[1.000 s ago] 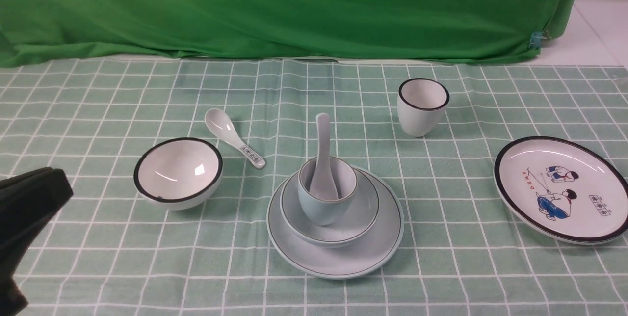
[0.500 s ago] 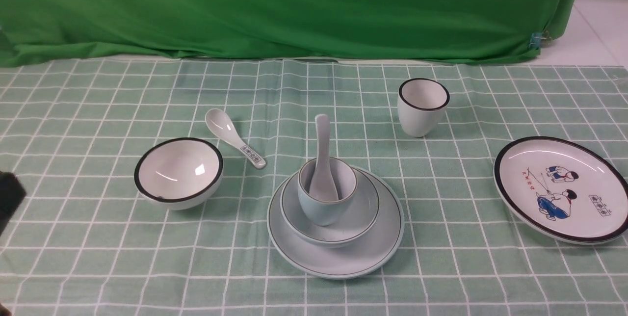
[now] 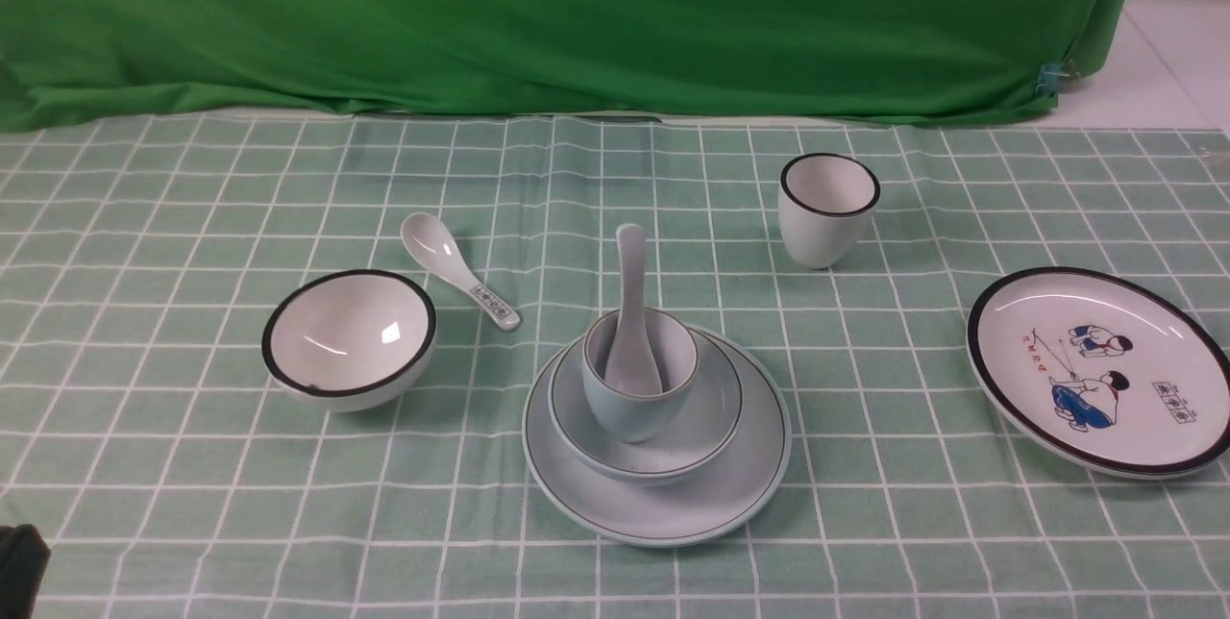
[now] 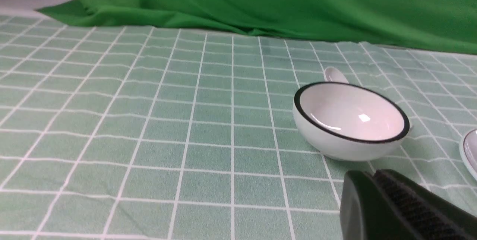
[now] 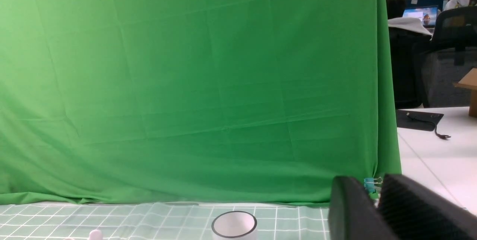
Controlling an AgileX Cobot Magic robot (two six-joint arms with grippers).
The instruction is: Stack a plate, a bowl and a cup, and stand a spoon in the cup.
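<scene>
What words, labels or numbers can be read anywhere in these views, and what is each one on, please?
No text is legible in any view.
Cartoon plate: red characters beside the figures and a black boxed label, both too small to read.
Patterned spoon: dark boxed marks on its handle end, too small to read.
Computer screen in the right wrist view's background: blurred.

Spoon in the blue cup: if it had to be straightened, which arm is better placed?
Probably the left: the left gripper shows at the front view's near-left corner and its camera catches the rim of the plate; the right gripper is absent from the front view.
</scene>
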